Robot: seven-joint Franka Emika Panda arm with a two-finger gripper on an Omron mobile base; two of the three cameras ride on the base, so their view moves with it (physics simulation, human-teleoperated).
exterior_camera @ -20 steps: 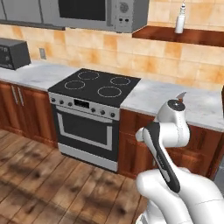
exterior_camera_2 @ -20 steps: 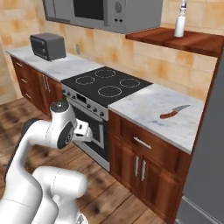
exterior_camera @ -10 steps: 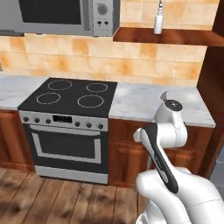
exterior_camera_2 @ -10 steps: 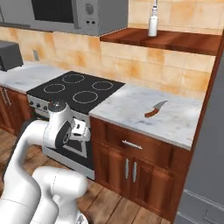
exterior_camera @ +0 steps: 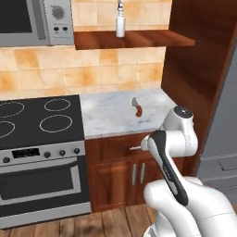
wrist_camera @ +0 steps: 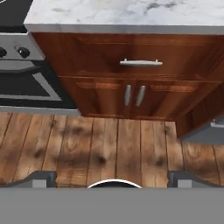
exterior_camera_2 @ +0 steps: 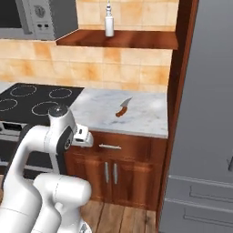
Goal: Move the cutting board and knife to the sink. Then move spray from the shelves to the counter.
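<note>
A: What do you see, going from the left side to the right?

B: At the left there is the black glass stovetop (exterior_camera: 39, 121) with thin white ring burners. It is smooth and shiny, and under it sits a steel oven front with round knobs. Above it hangs a grey microwave (exterior_camera: 34, 21). Its small buttons are too blurred to read any writing.

A: And next to the stove?

B: The counter (exterior_camera: 118, 115), a white-grey marble top with soft veins, on reddish-brown wooden cabinets (wrist_camera: 131, 83) with metal bar handles. The floor (wrist_camera: 105, 144) is brown wooden planks with dark knots.

A: Where is the knife?

B: The knife (exterior_camera: 136, 107) lies flat on the counter, around the middle. It is small, with a short curved silver blade and a reddish-brown handle.

A: And the spray?

B: The spray (exterior_camera_2: 109, 20) stands upright on the shelves (exterior_camera_2: 120, 39), a thick reddish-brown plank on the tiled wall. The bottle is slim and whitish, and I cannot read any label on it. At the far right stands a flat grey refrigerator (exterior_camera_2: 207, 118).

A: How is the gripper?

B: In the hand view the gripper (wrist_camera: 112, 177) has its two dark fingertips (wrist_camera: 41, 177) far apart, fully wide, holding nothing, and it faces the cabinet doors.
</note>
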